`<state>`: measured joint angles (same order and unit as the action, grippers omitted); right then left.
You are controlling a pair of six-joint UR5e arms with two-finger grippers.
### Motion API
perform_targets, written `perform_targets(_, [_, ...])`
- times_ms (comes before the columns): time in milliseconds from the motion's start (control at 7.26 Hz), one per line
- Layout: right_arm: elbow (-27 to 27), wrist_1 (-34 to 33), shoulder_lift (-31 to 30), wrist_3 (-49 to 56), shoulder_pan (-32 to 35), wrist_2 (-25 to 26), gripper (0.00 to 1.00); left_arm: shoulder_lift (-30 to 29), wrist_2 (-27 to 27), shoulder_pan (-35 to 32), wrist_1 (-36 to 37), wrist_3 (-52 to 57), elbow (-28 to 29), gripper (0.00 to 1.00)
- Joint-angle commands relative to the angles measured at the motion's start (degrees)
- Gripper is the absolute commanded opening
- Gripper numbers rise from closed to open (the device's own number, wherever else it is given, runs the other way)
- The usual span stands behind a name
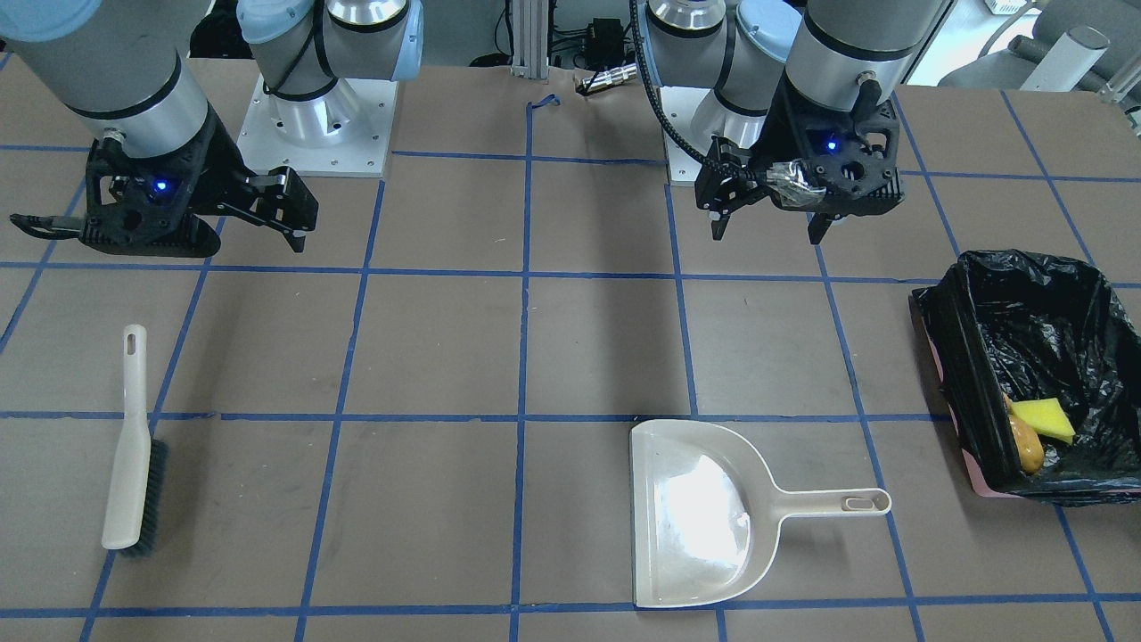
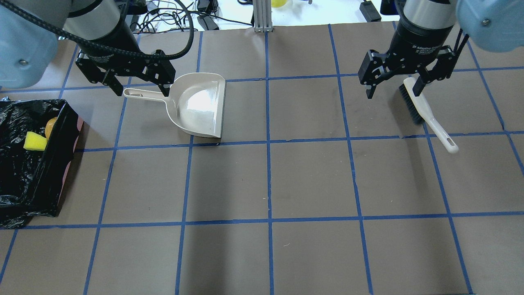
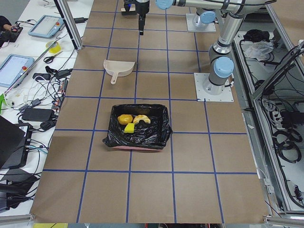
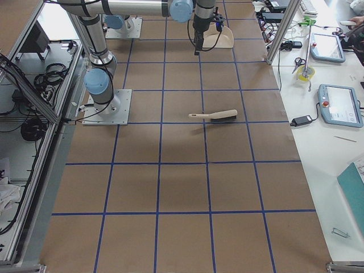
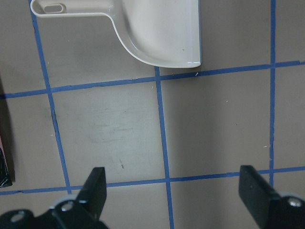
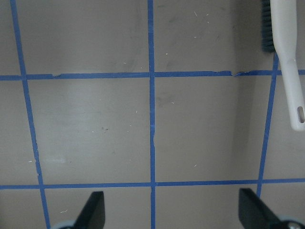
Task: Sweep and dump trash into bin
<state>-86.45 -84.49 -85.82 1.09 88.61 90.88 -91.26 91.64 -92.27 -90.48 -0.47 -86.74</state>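
Observation:
The bin (image 1: 980,374) is a pink box lined with a black bag at the table's end on my left; it also shows in the overhead view (image 2: 37,184) and the exterior left view (image 3: 156,135). The trash lies inside it: an orange-brown oval (image 3: 125,118), a pale crescent (image 3: 142,118) and a yellow wedge (image 1: 1045,419). My left gripper (image 2: 141,87) is open and empty, held above bare table near the beige dustpan (image 2: 200,104). My right gripper (image 2: 393,89) is open and empty, above bare table beside the white brush (image 2: 425,108).
The dustpan (image 1: 704,517) lies flat on the table and holds nothing, its handle pointing at the bin. The brush (image 1: 129,455) lies flat on the right side of the table. Blue tape lines grid the brown tabletop (image 2: 266,180).

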Motion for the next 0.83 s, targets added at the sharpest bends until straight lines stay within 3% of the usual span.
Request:
perform_targets(0, [0.0, 0.0, 0.0, 0.0, 0.1, 0.0, 1.00, 0.1, 0.0, 0.2, 0.0, -1.2, 0.1, 1.00])
perform_targets(689, [0.0, 0.2, 0.0, 0.0, 0.0, 0.2, 1.00, -0.1, -0.2, 0.2, 0.0, -0.3, 0.0, 1.00])
